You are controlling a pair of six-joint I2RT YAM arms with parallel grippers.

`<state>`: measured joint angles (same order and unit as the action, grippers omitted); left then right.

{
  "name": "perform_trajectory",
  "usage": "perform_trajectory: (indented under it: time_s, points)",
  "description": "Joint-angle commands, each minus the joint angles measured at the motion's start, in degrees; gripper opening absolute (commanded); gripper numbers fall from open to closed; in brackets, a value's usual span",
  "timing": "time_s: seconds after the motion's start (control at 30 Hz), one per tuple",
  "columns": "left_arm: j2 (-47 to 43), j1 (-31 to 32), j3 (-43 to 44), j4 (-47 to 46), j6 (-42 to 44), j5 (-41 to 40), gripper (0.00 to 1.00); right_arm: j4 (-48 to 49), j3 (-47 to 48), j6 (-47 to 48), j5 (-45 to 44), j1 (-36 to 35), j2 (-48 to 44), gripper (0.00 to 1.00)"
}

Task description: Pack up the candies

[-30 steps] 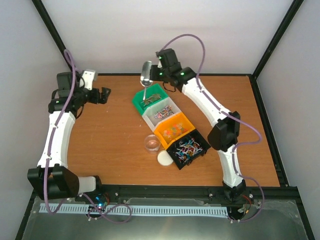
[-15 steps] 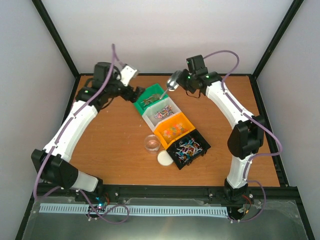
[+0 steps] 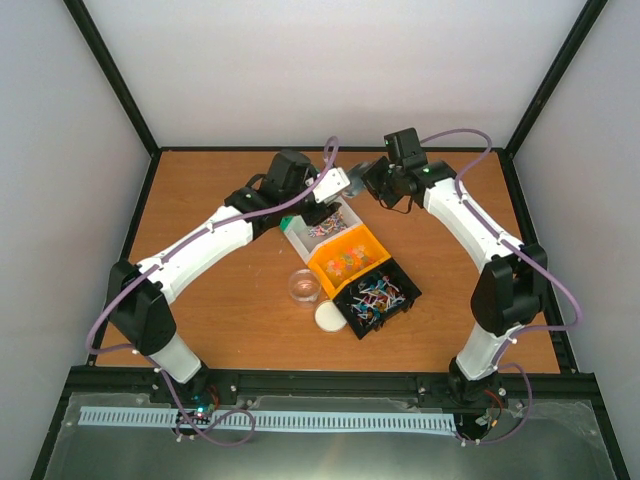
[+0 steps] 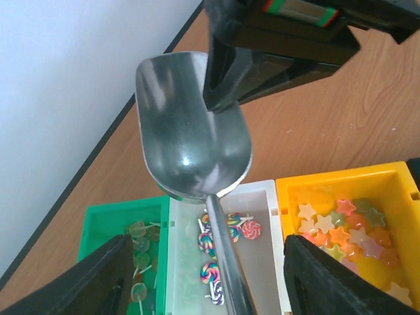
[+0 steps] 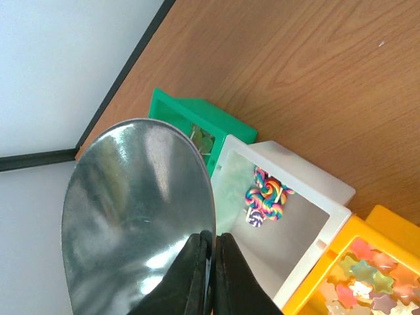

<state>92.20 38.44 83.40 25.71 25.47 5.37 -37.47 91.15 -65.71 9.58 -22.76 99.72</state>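
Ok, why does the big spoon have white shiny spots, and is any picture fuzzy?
Left wrist view: the metal scoop mirrors the light, giving white glare patches; the left gripper's fingers at the bottom are blurry, being too near. Right wrist view: more glare on the scoop, and the candies look sharp. Top view: even light, soft shadows, candies too small to see well.

In sweeps the left arm from the far-left side of the table, and the left gripper (image 4: 210,289) now hangs over the green bin (image 4: 105,230) and white bin (image 4: 266,197). Its fingers narrow a little but still stand apart either side of the scoop (image 4: 190,131) handle. The right gripper (image 5: 209,262) swings that scoop rightward, away from above the green bin, no longer upright
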Motion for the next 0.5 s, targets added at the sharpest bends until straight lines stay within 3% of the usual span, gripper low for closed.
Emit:
perform_trajectory:
  time_s: [0.0, 0.47]
  points:
    - [0.33, -0.05, -1.6, -6.18, 3.48, -0.71, 0.61, 2.04, -1.13, -2.29, 1.97, 0.62, -2.75, 0.03]
    - [0.88, -0.09, -4.12, -9.99, 6.19, -2.12, 0.38, 4.86, -4.28, -4.36, 7.16, 0.7, -2.61, 0.03]
